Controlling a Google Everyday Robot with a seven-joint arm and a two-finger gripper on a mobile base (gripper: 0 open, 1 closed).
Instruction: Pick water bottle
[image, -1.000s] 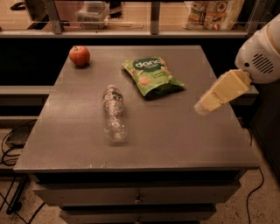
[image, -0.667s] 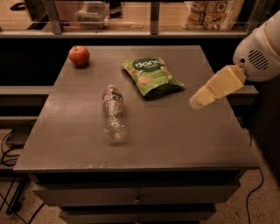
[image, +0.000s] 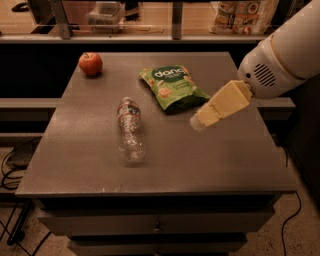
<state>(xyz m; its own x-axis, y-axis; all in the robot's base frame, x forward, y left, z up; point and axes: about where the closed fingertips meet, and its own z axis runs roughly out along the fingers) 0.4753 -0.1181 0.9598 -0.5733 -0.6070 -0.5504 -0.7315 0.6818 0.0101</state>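
The water bottle (image: 130, 130) is small, clear and crinkled, with a red-and-green label band near its neck. It lies on its side near the middle of the grey table (image: 90, 165), cap toward the far edge. My gripper (image: 199, 121) is the tan tip of the white arm reaching in from the upper right. It hovers above the table to the right of the bottle, just below the green snack bag, touching nothing.
A green snack bag (image: 171, 87) lies behind the gripper near the table's far middle. A red apple (image: 90, 63) sits at the far left corner. A shelf with packages runs behind the table. Drawers are under the tabletop.
The arm and gripper have moved left and slightly down, closer to the bottle and the snack bag. The bottle, apple and bag have not moved.
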